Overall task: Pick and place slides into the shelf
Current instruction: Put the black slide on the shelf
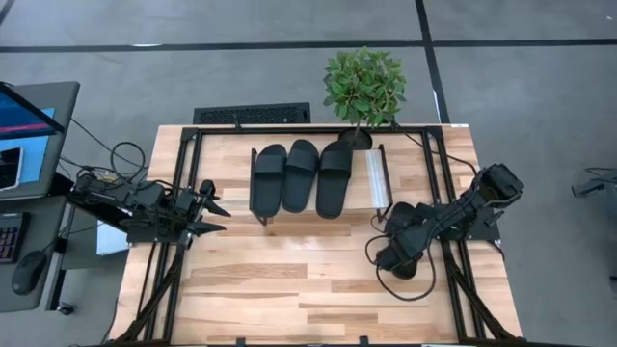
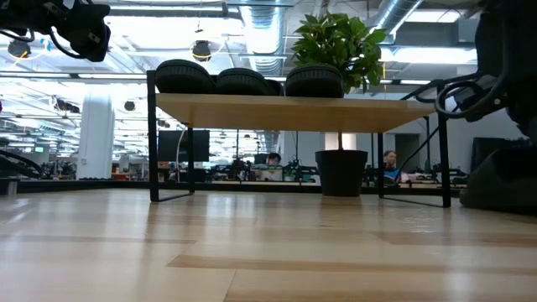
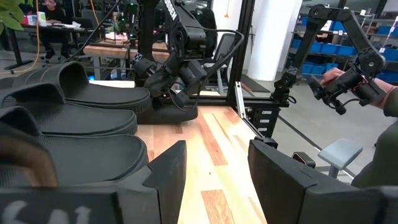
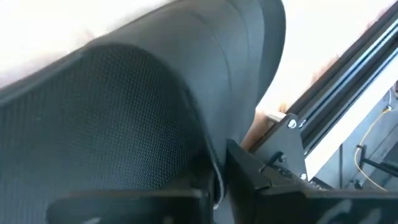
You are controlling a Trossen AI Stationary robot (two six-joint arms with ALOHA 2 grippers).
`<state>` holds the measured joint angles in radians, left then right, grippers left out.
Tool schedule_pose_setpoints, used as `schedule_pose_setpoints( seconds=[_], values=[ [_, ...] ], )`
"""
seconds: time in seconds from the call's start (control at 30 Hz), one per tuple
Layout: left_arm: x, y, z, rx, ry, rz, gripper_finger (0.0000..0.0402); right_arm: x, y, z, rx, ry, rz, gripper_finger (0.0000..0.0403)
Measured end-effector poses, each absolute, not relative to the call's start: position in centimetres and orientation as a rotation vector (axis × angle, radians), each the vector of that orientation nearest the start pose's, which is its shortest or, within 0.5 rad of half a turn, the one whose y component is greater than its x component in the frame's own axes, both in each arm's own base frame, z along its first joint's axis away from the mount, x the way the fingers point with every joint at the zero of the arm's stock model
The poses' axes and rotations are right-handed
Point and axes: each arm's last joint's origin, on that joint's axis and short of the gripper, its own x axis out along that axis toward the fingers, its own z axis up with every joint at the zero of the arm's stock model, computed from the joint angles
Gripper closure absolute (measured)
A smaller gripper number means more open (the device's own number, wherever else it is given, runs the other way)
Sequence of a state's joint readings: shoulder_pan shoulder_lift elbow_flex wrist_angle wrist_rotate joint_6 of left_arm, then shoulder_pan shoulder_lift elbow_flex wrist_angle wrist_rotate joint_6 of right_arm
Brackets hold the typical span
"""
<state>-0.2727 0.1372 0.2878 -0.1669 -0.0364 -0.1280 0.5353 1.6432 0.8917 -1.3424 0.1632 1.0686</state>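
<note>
Butcher-block tabletop [image 1: 289, 280] held the shelf [image 1: 381, 178] at twelve o'clock, bearing three slides [image 1: 301, 176]. At four o'clock, the right gripper [image 1: 397, 253] reached down, pinching the fourth slide's [image 4: 124, 124] strap. Left gripper [image 1: 214, 217] hovered open at nine o'clock.

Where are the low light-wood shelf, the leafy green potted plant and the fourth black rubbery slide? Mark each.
shelf [image 2: 277, 113]: low view, front edge.
potted plant [image 1: 364, 87]: high view, leaves.
fourth slide [image 4: 124, 124]: right wrist view, textured strap.
</note>
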Motion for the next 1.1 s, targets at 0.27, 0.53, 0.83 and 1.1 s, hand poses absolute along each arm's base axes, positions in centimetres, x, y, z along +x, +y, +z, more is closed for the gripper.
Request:
schedule_pose_setpoints(
  seconds=[0.27, 0.53, 0.83, 1.1],
  values=[
    [8.5, -2.3, 23.4, -0.125, 0.032, -0.24, 0.0242, 18.3, 11.3, 17.4, -0.024, 1.805, -0.76, 0.0398],
    [8.5, -2.3, 23.4, -0.125, 0.032, -0.24, 0.0242, 18.8, 14.1, 22.0, 0.0, 1.785, -0.656, 0.04],
    [8.5, -2.3, 23.4, -0.125, 0.034, -0.239, 0.0242, 19.2, 16.7, 25.9, 0.076, 1.717, -0.481, 0.0402],
    [8.5, -2.3, 23.4, -0.125, 0.033, -0.239, 0.0242, 18.8, 17.8, 29.6, 0.022, 1.505, -0.368, 0.0402]
  ],
)
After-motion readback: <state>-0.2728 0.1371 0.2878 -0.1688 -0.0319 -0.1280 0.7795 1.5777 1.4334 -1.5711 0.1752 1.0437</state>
